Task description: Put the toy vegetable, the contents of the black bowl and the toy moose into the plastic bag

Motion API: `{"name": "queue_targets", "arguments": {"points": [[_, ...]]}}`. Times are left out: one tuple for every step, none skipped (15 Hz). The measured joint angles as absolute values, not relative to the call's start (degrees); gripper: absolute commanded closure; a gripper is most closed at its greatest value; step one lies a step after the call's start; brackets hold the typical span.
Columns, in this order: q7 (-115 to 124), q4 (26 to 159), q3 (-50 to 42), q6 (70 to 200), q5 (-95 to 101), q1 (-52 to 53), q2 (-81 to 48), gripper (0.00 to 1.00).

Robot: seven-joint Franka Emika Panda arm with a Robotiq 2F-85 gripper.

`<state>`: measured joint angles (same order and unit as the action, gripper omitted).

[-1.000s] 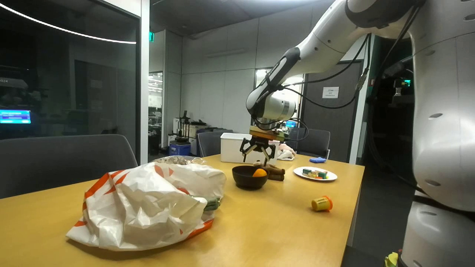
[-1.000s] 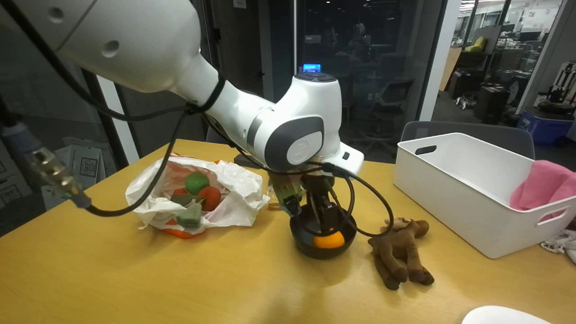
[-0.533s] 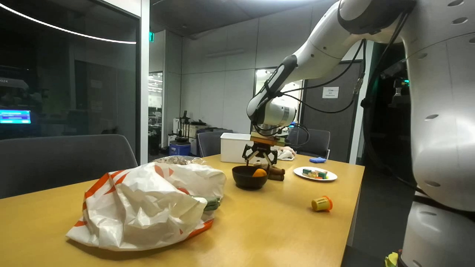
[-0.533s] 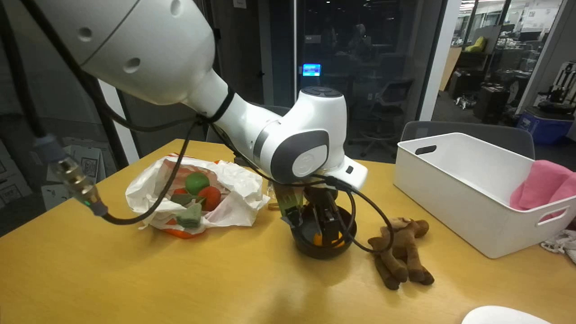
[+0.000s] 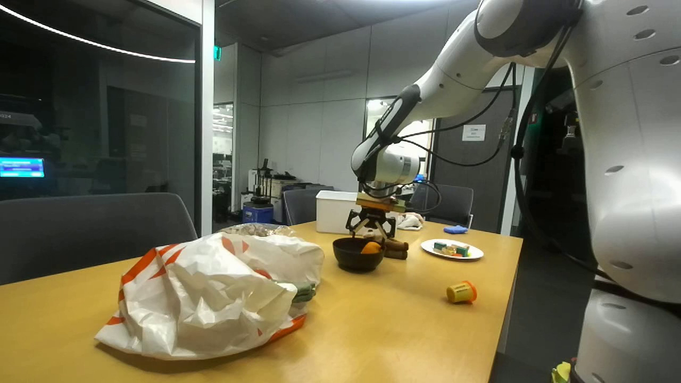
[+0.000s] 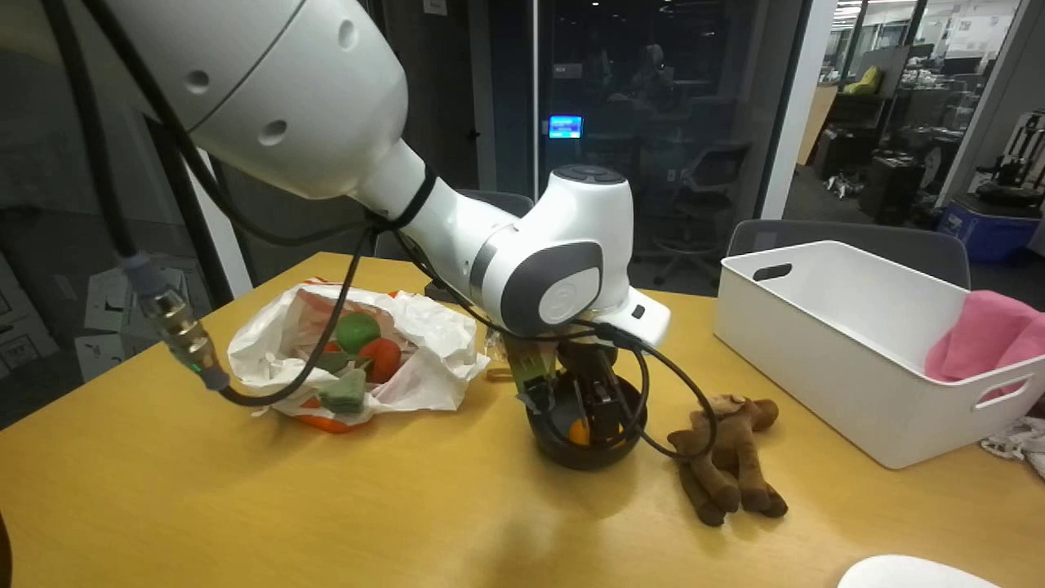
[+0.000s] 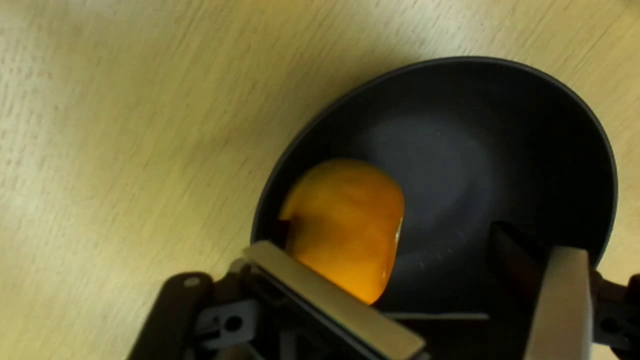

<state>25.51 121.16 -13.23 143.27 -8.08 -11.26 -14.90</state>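
Observation:
The black bowl stands on the table and also shows in another exterior view. One rounded orange piece lies in it against its wall. My gripper points down into the bowl, open. In the wrist view one fingertip is beside the orange piece, near the bowl wall; the other is well apart across the bowl. Nothing is clamped. The brown toy moose lies beside the bowl. The white plastic bag lies open, holding a green ball, a red ball and a green piece at its mouth.
A white bin with a pink cloth stands behind the moose. A white plate with small blocks, a yellow cup and a blue item lie toward the table edge. Arm cables loop over the bowl and moose.
My gripper has moved down into the bowl, its fingers still apart, and now covers more of the orange piece in an exterior view. The bag and moose have not moved.

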Motion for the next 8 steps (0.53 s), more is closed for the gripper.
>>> {"name": "queue_targets", "arguments": {"points": [[25.6, 120.8, -13.3, 143.2, -8.1, -11.3, -15.2, 0.00], [25.8, 120.5, -13.5, 143.2, -8.0, -11.3, -15.6, 0.00], [26.0, 120.2, -13.7, 143.2, -8.0, -11.3, -16.1, 0.00], [26.1, 120.0, -13.9, 143.2, -8.0, -11.3, -16.6, 0.00], [26.2, 119.7, -14.1, 143.2, -8.0, -11.3, -17.0, 0.06], [26.3, 119.5, -14.3, 143.1, -8.0, -11.3, -17.5, 0.27], [26.4, 119.3, -14.4, 143.0, -8.0, -11.3, -17.9, 0.30], [26.5, 119.1, -14.4, 142.9, -8.0, -11.3, -18.2, 0.31]]}}
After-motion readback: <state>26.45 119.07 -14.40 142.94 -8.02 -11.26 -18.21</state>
